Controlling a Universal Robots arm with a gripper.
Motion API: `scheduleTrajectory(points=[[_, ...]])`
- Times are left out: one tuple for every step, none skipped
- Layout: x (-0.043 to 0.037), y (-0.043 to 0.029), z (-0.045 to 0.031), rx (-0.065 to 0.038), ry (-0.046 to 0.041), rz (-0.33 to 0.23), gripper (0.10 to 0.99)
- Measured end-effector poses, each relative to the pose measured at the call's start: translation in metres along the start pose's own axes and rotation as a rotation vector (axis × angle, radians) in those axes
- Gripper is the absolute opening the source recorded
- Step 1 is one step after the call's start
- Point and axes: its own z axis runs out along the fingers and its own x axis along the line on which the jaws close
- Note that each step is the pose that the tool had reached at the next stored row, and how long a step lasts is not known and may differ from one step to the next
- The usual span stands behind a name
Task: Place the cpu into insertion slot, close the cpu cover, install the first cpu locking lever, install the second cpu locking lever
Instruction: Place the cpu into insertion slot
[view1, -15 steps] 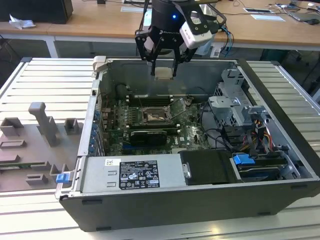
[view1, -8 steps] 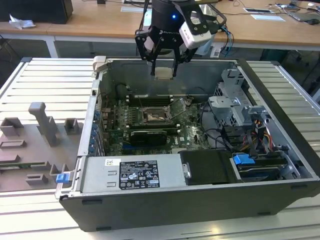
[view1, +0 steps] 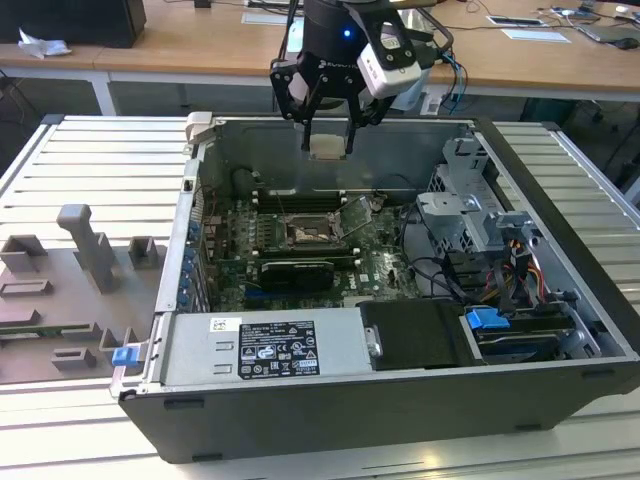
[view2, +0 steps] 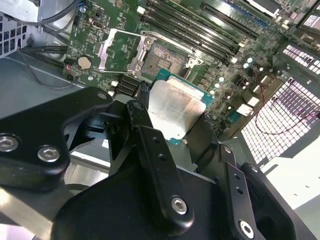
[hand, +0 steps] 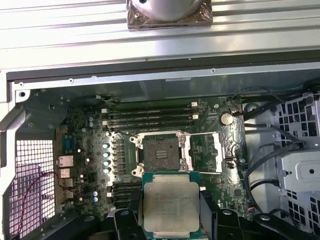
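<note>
While the cpu (hand: 171, 207) hangs above the case (view1: 330, 425), jaws pinch its edges.
Gripper (view1: 329, 150) holds it level for a flat drop; the slot (view1: 305, 233) lies bare well below, cover (view1: 353, 215) swung open to the exterior view's right.

The arm (view1: 325, 25) reaches in from the far side of the scene, its black wrist pointing straight down. A white camera box (view1: 388, 60) is mounted on the wrist, toward the exterior view's right. The gripper (view1: 327, 140) hangs at the end, held high. Its two black fingers (view1: 306, 130) point down and are closed on opposite edges of a chip (view1: 327, 150). In the second wrist view the fingers (view2: 142, 127) press the chip's (view2: 175, 112) sides. In the first wrist view the chip (hand: 171, 205) sits level between them.
</note>
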Motion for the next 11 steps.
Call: scheduleTrajectory(points=[[0.0, 0.0, 0.0, 0.0, -0.0003, 0.003, 0.541], [0.0, 0.0, 0.0, 0.0, -0.0005, 0.006, 0.541], [0.0, 0.0, 0.0, 0.0, -0.0008, 0.008, 0.541], [0.0, 0.0, 0.0, 0.0, -0.0009, 0.01, 0.541], [0.0, 0.0, 0.0, 0.0, -0.0011, 0.013, 0.541], [0.0, 0.0, 0.0, 0.0, -0.0013, 0.015, 0.541], [0.0, 0.0, 0.0, 0.0, -0.0015, 0.017, 0.541], [0.0, 0.0, 0.0, 0.0, -0.0017, 0.019, 0.541], [0.0, 0.0, 0.0, 0.0, -0.0019, 0.021, 0.541], [0.0, 0.0, 0.0, 0.0, -0.0022, 0.024, 0.541], [0.0, 0.0, 0.0, -0.001, -0.0024, 0.027, 0.541]])
